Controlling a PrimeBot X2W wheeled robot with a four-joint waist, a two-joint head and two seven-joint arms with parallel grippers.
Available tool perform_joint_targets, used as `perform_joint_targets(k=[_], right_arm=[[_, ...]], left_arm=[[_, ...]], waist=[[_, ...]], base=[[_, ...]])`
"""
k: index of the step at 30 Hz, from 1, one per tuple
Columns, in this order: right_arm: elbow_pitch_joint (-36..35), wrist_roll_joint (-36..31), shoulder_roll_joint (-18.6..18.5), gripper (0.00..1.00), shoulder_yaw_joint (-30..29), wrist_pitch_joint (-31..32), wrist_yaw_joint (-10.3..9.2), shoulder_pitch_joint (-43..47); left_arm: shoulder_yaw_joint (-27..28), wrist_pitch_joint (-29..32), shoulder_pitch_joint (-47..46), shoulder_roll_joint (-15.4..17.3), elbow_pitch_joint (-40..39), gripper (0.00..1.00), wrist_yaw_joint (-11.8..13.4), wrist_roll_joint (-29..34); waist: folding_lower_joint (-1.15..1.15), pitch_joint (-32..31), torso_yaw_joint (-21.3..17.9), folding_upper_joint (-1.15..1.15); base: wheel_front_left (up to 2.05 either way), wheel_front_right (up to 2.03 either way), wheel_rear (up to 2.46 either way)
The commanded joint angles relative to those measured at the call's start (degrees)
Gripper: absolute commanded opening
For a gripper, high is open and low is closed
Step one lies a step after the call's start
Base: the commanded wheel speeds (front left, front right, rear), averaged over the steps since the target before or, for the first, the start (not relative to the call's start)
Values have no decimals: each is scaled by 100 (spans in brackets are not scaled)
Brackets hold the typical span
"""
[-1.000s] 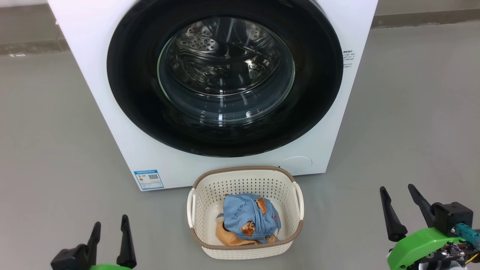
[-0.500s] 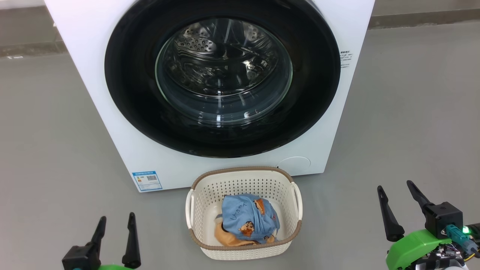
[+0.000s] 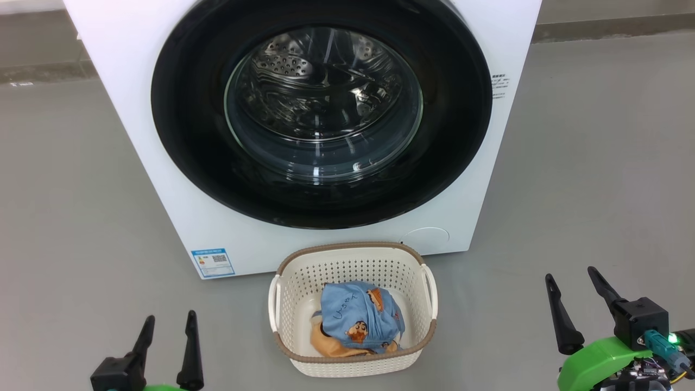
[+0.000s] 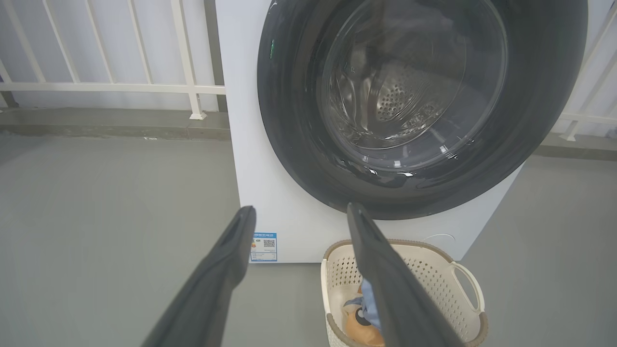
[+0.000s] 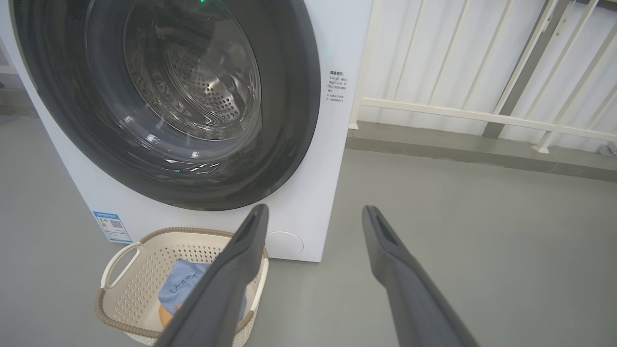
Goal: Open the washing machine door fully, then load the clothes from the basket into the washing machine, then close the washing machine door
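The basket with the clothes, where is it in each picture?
Head view: the basket is at the bottom middle, in front of the washing machine.
Left wrist view: the basket is at the bottom right.
Right wrist view: the basket is at the bottom left.
Shared landmark: the blue sticker low on the washing machine, near the basket in all three views.

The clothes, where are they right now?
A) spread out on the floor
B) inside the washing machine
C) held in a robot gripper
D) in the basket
D: the blue cartoon-print clothes lie bundled in the cream basket, which stands in front of the washing machine, and its round door looks shut.
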Motion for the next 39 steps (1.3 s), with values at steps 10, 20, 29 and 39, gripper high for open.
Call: perform_joint_targets(k=[10, 20, 29, 39], right_arm=[[-146, -49, -58, 100, 104, -71, 31, -119], [-150, -32, -77, 100, 102, -65, 31, -119], [-152, -19, -75, 100, 112, -65, 31, -133], [-180, -35, -66, 100, 91, -50, 31, -125]], left_arm=[[148, -75, -286, 139, -86, 100, 48, -61], [114, -76, -295, 161, -63, 100, 73, -49], [111, -77, -310, 170, -96, 100, 82, -43], [197, -77, -302, 116, -233, 100, 78, -50]], waist=[[0, -1, 9, 0], [0, 9, 4, 0], [0, 32, -1, 0], [0, 47, -13, 0]], base=[[0, 0, 0], [11, 11, -22], [77, 77, -154], [118, 118, -237]])
